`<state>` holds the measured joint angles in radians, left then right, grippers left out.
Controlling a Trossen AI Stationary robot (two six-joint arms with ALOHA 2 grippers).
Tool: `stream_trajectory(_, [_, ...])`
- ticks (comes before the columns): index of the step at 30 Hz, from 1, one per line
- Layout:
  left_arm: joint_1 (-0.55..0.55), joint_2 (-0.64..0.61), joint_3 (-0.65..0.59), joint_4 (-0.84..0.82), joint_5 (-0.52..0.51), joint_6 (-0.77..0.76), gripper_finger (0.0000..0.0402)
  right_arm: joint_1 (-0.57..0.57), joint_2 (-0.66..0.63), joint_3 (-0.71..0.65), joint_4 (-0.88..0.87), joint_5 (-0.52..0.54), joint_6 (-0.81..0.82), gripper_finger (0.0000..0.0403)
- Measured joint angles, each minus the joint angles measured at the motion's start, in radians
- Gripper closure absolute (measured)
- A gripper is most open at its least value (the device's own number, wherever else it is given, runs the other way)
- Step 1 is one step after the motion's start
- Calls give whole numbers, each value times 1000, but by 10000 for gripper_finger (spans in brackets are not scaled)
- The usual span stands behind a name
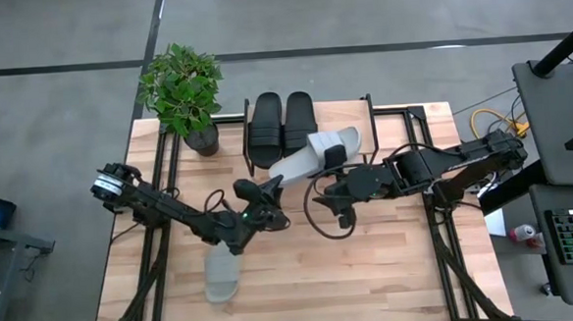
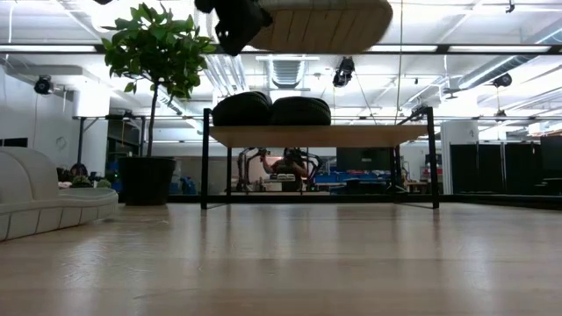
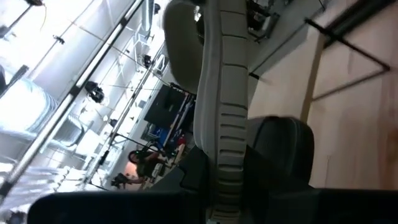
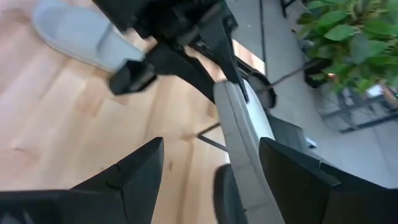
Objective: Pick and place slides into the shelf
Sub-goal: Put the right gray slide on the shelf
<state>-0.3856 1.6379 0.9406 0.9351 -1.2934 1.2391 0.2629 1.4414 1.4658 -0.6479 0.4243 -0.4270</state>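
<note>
Item: pale slide [image 1: 311,154], raised off the table beside the shelf [image 1: 402,109], its heel end clenched edgewise in the left gripper [image 1: 265,188]. Right gripper [image 1: 338,177] stood spread wide, fingers either side of the same slide's strap end, not pinching it. Black pair [image 1: 281,124] sat on the shelf top. Second pale slide [image 1: 222,272] lay flat on the table [image 1: 391,273]. Potted plant [image 1: 183,92] at the shelf's end.
</note>
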Motion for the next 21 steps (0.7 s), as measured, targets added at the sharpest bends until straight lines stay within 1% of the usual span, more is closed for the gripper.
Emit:
stream_trajectory(7, [3, 0, 8, -2, -12, -9, 367, 1, 0, 0, 33, 99, 53, 151])
stream_trajectory(15, [22, 27, 9, -1, -27, -31, 369, 3, 0, 0, 71, 137, 47, 153])
stream_trajectory(21, [48, 84, 26, -3, -25, -21, 369, 7, 0, 0, 116, 277, 0, 154])
